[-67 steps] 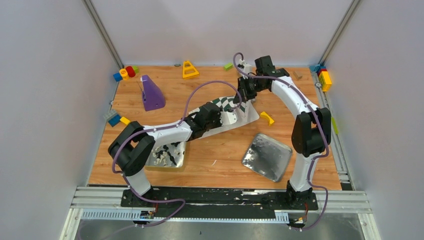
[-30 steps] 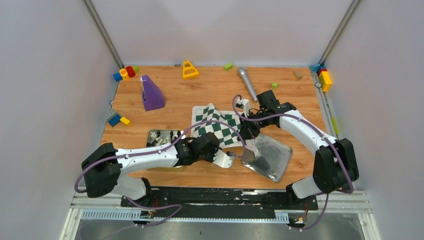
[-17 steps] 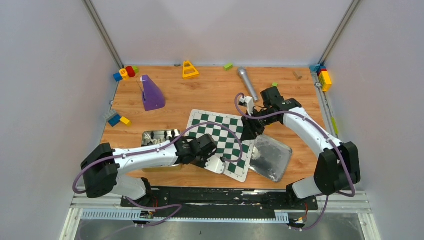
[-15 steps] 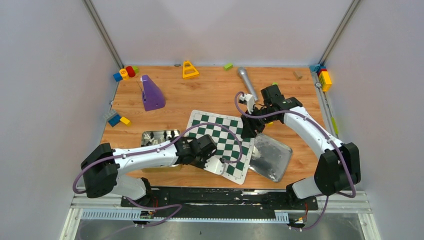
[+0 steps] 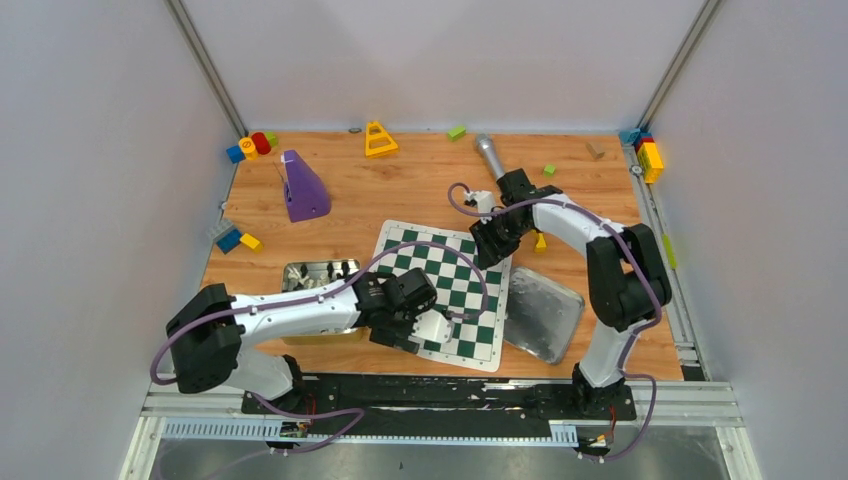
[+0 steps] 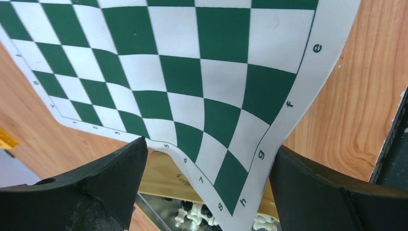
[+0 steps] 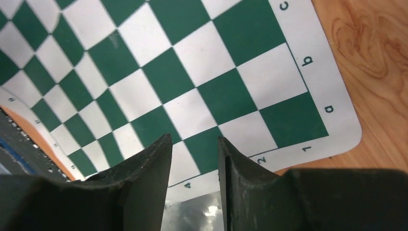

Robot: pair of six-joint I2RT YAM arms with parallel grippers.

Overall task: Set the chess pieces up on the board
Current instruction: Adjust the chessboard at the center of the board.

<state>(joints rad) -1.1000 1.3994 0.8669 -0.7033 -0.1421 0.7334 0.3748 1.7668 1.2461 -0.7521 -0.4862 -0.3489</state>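
The board (image 5: 447, 288), a green and white checkered mat, lies spread in the middle of the table. My left gripper (image 5: 420, 332) hovers at its near left part, jaws wide open. In the left wrist view the left gripper (image 6: 209, 144) straddles the curled h-8 corner of the board (image 6: 192, 82) without touching it. Past that corner, black and white chess pieces (image 6: 199, 215) lie in a metal tray (image 5: 310, 273). My right gripper (image 5: 488, 245) is over the board's far right edge. In its wrist view the right gripper (image 7: 194, 138) stands partly open and empty above the board (image 7: 159, 82).
An empty shiny tray (image 5: 545, 312) lies at the board's right edge, seen too as tray metal (image 7: 211, 211). A yellow block (image 5: 540, 241), a silver microphone (image 5: 490, 155), a purple wedge (image 5: 303, 187), a yellow triangle (image 5: 379, 139) and coloured blocks (image 5: 250, 146) lie round the back and sides.
The board, crumpled and held between both grippers two seconds ago, now lies spread out. Both grippers have opened and let go of it. The right gripper has moved toward the front.
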